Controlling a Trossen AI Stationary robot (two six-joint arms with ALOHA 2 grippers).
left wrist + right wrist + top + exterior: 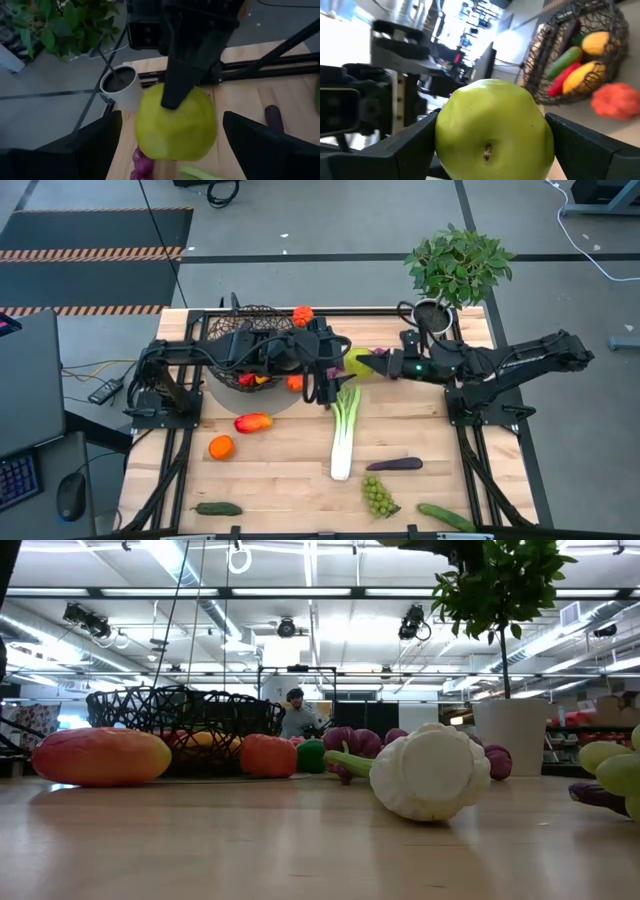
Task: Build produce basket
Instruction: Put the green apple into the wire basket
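Gripping a smooth green apple, right end effector, left end effector released, dark wire basket alongside.

One camera looks straight down on the tabletop; another looks level across it. Both wrist cameras, facing each other, closely share the green apple.

The basket sits around 10 o'clock on the table, plant up at 1. The leek lies dead centre, grapes at 5, and the apple hangs between both arms just right of the basket.
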